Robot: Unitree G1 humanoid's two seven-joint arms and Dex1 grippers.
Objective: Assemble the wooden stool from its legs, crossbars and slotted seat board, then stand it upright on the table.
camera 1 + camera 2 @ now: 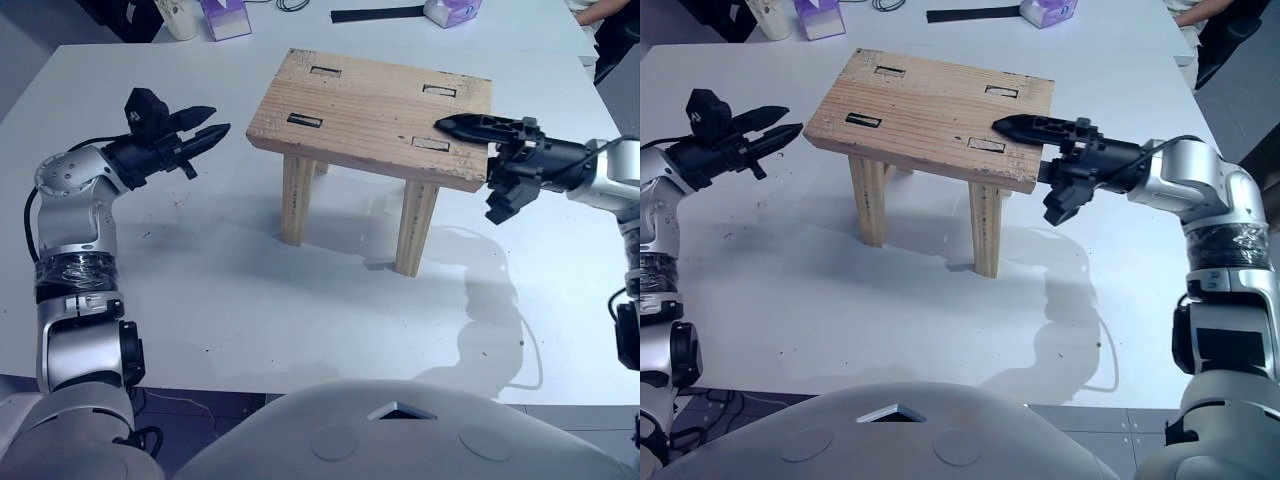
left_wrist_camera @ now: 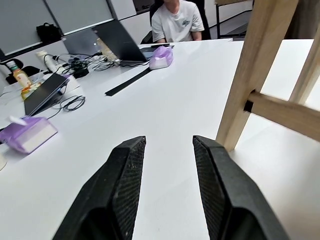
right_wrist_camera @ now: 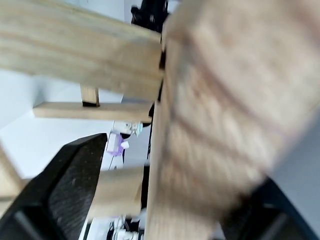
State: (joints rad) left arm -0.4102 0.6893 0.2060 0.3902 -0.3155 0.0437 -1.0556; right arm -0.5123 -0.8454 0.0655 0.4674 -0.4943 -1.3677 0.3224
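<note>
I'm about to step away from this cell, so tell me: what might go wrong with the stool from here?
1. The right gripper lies over the edge of the pale wooden stool's slotted seat board. Pulling away upward or sideways may tip or drag the stool.
2. The left gripper hangs open, apart from the stool, so nothing steadies that side.
3. The white table looks smooth, so a nudge would probably slide the legs.
</note>
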